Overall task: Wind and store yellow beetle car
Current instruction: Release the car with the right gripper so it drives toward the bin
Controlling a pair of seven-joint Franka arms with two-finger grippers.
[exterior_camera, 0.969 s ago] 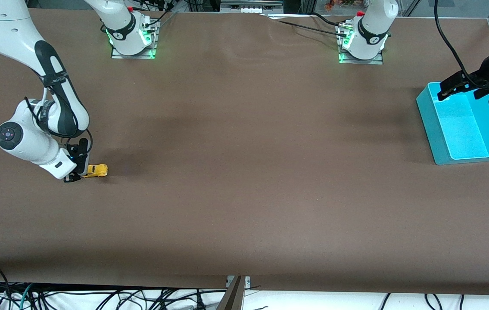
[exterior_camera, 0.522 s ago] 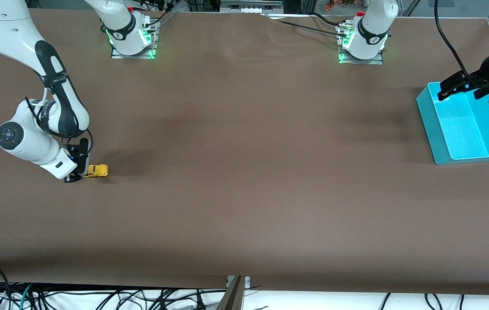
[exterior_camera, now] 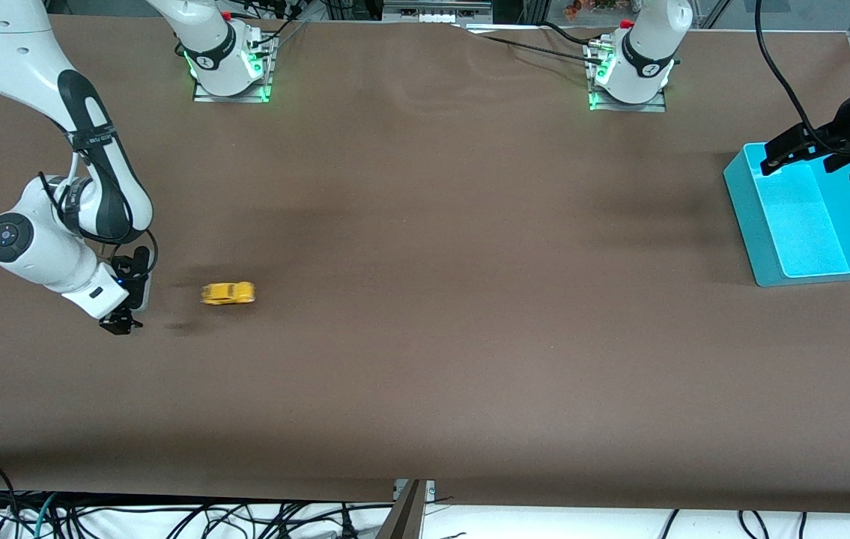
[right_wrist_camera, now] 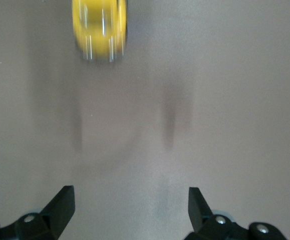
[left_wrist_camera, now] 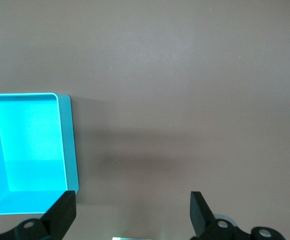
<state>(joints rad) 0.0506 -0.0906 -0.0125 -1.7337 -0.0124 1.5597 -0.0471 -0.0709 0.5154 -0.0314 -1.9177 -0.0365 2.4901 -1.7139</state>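
Although the yellow beetle car (exterior_camera: 228, 293) stood free on the brown counter (exterior_camera: 425, 337), its outline was smeared along its length in both the front view and the right wrist view, which suggested that it was rolling under its own spring toward the left arm's end of the counter. On that evidence the winding step was judged complete and the release made. The right hand (exterior_camera: 120, 323) hung low over the counter at the right arm's end, just beside the car but apart from it, with its two fingers spread wide and nothing between them; the right wrist view showed bare counter in the gap and the car (right_wrist_camera: 99, 30) ahead of the fingertips. Storage remained entirely outstanding. The turquoise bin (exterior_camera: 747, 206) sat at the left arm's end of the counter, well apart from the car, and its visible interior held nothing. The left hand (exterior_camera: 806, 156) hovered over the rim of the bin, fingers fully spread and empty, and the left arm was waiting there. What was left, as judged from this layout: the car had to cross the counter or be carried across it, be picked up by one of the hands, and be set down inside the bin (left_wrist_camera: 69, 145). Where the car would come to rest could not be determined.
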